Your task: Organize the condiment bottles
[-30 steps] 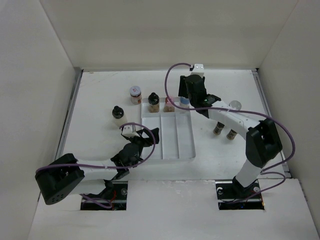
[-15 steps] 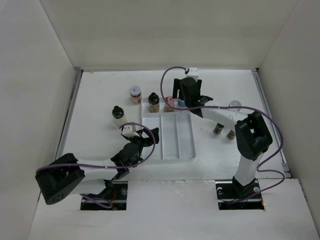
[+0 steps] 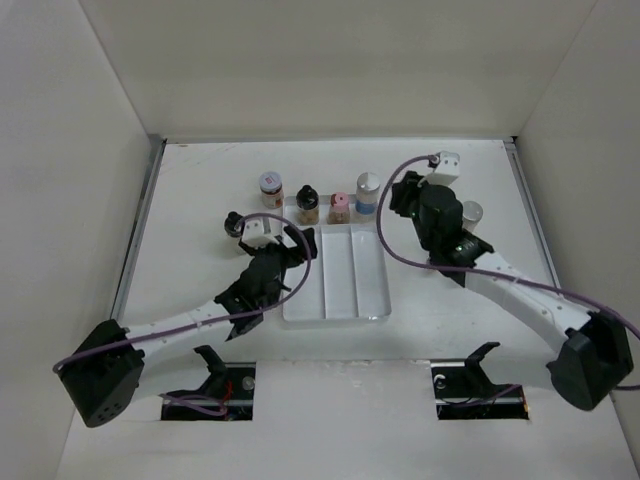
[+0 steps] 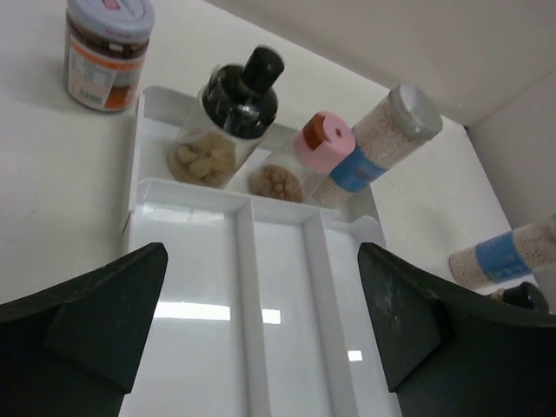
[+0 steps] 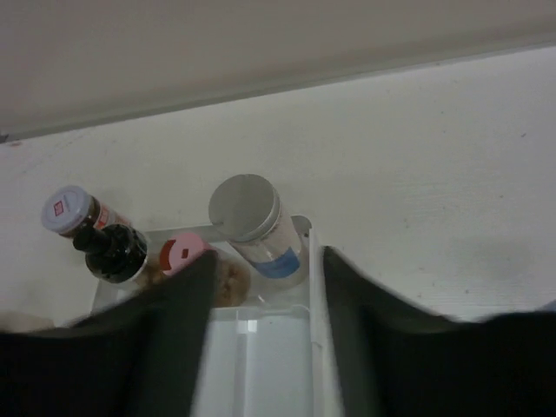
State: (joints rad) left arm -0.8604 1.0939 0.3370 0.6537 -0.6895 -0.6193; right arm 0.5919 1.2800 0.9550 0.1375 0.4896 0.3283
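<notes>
Three condiment bottles stand in the back row of the clear divided tray [image 3: 335,300]: a brown black-capped one [image 3: 307,205], a pink-capped one [image 3: 339,207] and a silver-capped, blue-labelled one [image 3: 368,193]. A white-lidded jar [image 3: 271,189] stands left of the tray, and a black-capped bottle [image 3: 233,222] stands further left. Another silver-capped bottle [image 3: 470,212] shows behind the right arm. My left gripper [image 3: 296,262] is open and empty over the tray's left side [image 4: 217,261]. My right gripper [image 3: 397,200] is open and empty, just right of the silver-capped bottle [image 5: 252,221].
The left wrist view shows the jar [image 4: 108,54], the black-capped [image 4: 234,113], pink-capped [image 4: 317,152] and silver-capped [image 4: 387,139] bottles, and a blue-labelled bottle [image 4: 508,261] at the right edge. White walls enclose the table on three sides.
My right gripper has let go of the silver-capped bottle in the tray's back right corner and drawn back to the right. My left arm has reached forward to the tray's left side.
</notes>
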